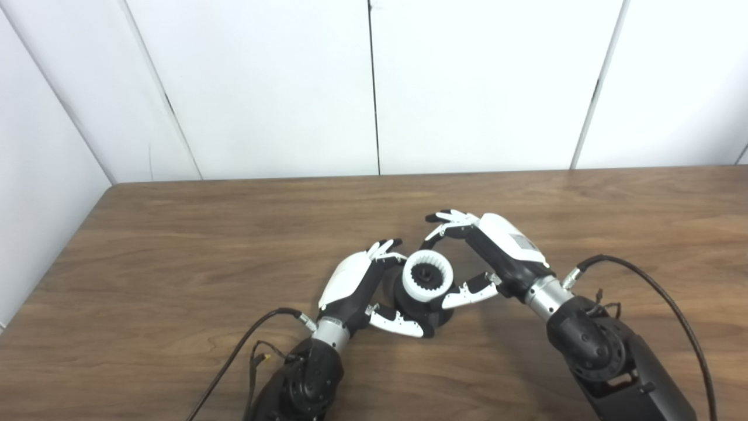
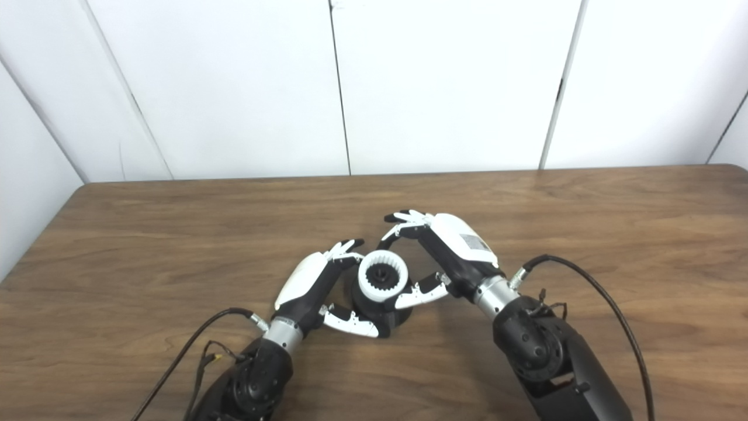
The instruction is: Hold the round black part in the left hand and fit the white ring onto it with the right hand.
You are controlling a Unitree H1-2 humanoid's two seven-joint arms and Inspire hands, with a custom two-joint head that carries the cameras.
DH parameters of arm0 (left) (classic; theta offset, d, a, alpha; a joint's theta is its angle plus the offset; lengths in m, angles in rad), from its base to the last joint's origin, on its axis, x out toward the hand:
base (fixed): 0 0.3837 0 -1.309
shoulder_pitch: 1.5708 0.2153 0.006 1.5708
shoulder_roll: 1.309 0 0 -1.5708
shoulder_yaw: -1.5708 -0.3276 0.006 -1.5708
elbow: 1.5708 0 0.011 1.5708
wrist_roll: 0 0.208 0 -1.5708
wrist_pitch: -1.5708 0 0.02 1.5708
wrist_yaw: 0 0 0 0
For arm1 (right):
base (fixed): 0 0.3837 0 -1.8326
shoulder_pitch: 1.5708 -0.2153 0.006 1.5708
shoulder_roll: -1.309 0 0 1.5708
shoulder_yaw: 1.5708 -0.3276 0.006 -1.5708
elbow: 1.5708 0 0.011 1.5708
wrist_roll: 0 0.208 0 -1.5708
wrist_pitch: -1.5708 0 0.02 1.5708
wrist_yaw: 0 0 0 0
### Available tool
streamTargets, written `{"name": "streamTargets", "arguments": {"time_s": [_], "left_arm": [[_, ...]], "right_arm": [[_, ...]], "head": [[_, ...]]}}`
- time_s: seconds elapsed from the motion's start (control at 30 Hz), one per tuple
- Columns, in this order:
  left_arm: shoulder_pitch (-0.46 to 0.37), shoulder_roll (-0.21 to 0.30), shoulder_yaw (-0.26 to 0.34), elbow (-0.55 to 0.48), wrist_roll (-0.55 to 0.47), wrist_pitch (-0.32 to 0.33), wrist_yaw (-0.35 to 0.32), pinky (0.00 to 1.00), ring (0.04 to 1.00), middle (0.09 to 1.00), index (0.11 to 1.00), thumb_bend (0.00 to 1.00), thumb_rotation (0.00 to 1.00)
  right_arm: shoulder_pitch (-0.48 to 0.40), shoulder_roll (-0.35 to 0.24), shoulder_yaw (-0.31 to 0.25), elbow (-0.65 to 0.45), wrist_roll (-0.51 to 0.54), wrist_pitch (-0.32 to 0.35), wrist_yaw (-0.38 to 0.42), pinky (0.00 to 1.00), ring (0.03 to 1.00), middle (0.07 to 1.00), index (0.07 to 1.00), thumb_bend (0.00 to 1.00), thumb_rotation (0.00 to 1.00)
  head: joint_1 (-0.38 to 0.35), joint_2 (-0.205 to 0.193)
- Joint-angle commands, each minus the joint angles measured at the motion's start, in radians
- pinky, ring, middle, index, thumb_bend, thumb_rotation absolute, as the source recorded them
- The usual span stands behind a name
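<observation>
The round black part [image 1: 422, 310] stands on the wooden table [image 1: 175, 234], a little in front of its middle. The toothed white ring [image 1: 409, 282] sits on top of it, with the black hub showing through its hole. My left hand [image 1: 350, 280] wraps the black part from the left, with its fingers behind the part and its thumb against the base in front. My right hand [image 1: 497, 245] comes in from the right with fingers spread. Its thumb rests by the ring's right side, while its curled finger holds the ring from behind.
A black cable [image 1: 660, 292] loops out over the table from the right wrist. Another cable [image 1: 234, 356] trails from the left wrist towards the front edge. White wall panels [image 1: 374, 88] stand behind the table's far edge.
</observation>
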Motion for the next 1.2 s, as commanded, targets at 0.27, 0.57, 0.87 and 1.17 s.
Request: {"name": "streamTargets", "arguments": {"time_s": [0.27,0.57,0.87,1.17], "left_arm": [[-0.022,0.002,0.005,-0.031,0.019,-0.004,0.003,0.99,1.0,0.964,0.617,0.9,0.2],[-0.024,0.003,0.004,-0.028,0.019,-0.006,0.003,0.99,1.0,0.964,0.617,0.9,0.21],[-0.017,0.003,0.004,-0.03,0.021,-0.008,0.009,1.0,1.0,0.962,0.616,0.9,0.19],[-0.017,0.012,0.006,-0.035,0.017,-0.003,-0.002,1.0,1.0,0.967,0.625,0.89,0.2]], "right_arm": [[-0.013,0.001,-0.008,-0.036,-0.018,0.011,0.022,0.87,0.924,0.937,0.827,0.93,0.47],[-0.004,0.001,-0.022,-0.044,-0.012,0.018,0.03,0.87,0.932,0.944,0.86,0.92,0.45],[0.019,0.011,-0.059,-0.032,0.033,0.036,0.013,0.88,0.991,0.992,0.999,1.0,0.51],[0.044,0.035,-0.101,0.019,0.059,0.024,-0.039,0.86,1.0,1.0,1.0,1.0,0.54]], "head": [[0.0,0.005],[-0.001,0.005],[-0.01,-0.019],[-0.015,-0.015]]}}
